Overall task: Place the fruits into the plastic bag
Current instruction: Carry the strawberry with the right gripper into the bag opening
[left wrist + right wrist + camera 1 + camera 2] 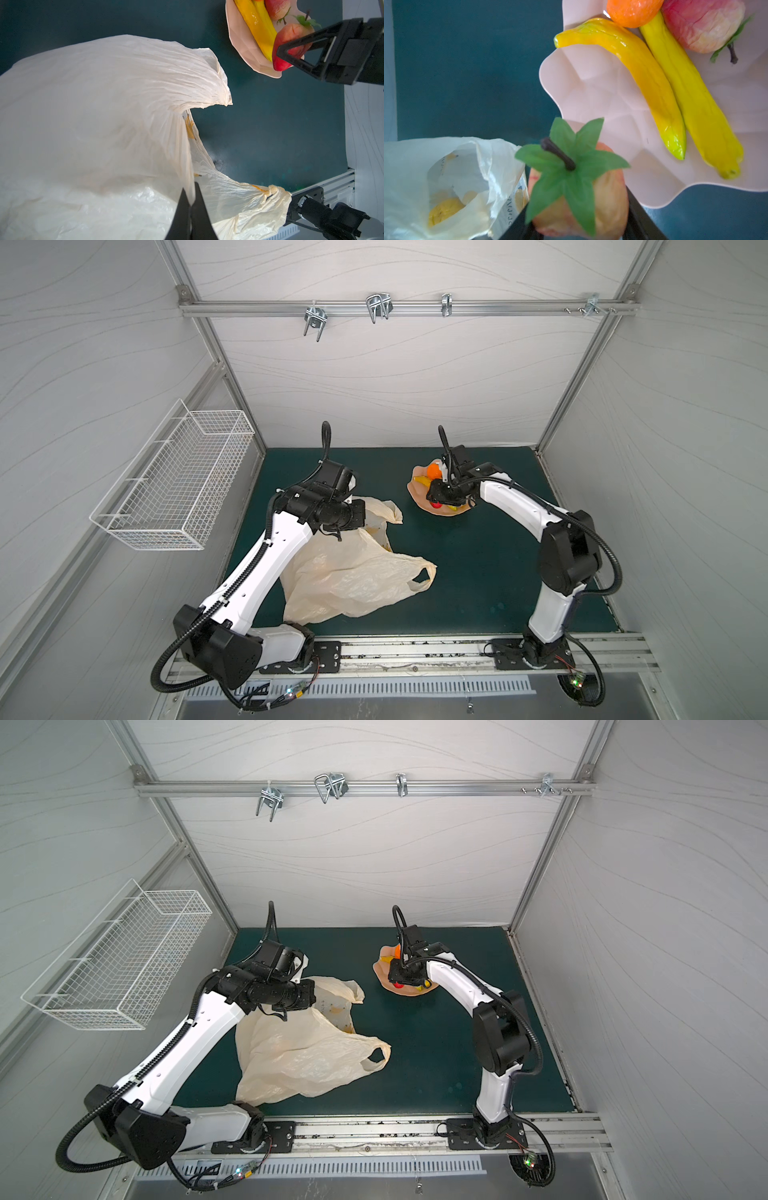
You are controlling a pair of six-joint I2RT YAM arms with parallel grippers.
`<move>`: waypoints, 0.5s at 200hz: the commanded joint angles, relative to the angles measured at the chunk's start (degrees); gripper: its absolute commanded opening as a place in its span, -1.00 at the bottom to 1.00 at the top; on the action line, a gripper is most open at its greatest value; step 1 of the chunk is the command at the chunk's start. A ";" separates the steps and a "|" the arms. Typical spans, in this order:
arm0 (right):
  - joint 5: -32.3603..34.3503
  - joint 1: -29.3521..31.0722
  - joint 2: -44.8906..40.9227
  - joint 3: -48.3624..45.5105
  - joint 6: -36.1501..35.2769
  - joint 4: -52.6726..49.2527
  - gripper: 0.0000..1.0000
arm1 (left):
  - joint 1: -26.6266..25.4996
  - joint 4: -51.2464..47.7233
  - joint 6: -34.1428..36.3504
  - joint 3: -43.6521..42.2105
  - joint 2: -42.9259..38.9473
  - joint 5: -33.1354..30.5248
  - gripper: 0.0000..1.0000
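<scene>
- The plastic bag [345, 572] [299, 1052] lies crumpled on the left half of the dark green counter [478, 572]. One loop handle [424, 576] rests flat on the counter towards the middle.
- The left gripper [191, 205] is closed. The left wrist view shows its black fingers [200, 216] pinching a fold of the bag's thin film at the mouth and holding that edge up.
- In both top views this pinch is hidden under the left arm's wrist.
- The right gripper [579, 212] is closed on a strawberry [579, 197] [291, 39] with a green leafy top and a dark stem. A black finger stands on each side of the fruit.
- The held strawberry is at the near edge of the pink scalloped bowl [591, 83] [417, 493]. I cannot tell whether it touches the bowl.
- The bowl sits towards the back of the counter, right of the bag and apart from it.
- In the bowl, two yellow bananas [643, 79] [691, 99] lie side by side and touch.
- An orange [633, 10] and a second strawberry [702, 25] lie at the bananas' far ends.
- A yellowish patch [444, 209] shows through the bag's film. Whether it is fruit or print cannot be told.
- A white wire basket [174, 489] hangs on the left wall.
</scene>
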 commanded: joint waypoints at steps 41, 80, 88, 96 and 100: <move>-2.60 2.16 -11.82 -11.76 5.46 3.59 -0.47 | -0.07 1.97 0.84 2.96 0.84 0.64 -1.00; -4.55 2.43 -18.97 -20.28 9.36 5.70 -0.47 | -0.14 1.94 0.81 3.45 1.19 0.77 -1.00; -5.06 2.44 -20.29 -21.81 10.19 5.96 -0.47 | -0.09 1.98 0.77 3.44 1.31 0.81 -1.00; -6.07 2.36 -21.83 -23.55 11.29 6.50 -0.47 | -0.13 1.99 0.81 3.54 1.35 0.80 -1.00; -6.65 2.43 -22.62 -24.44 11.84 7.02 -0.47 | -0.09 1.96 0.76 3.55 1.37 0.94 -1.00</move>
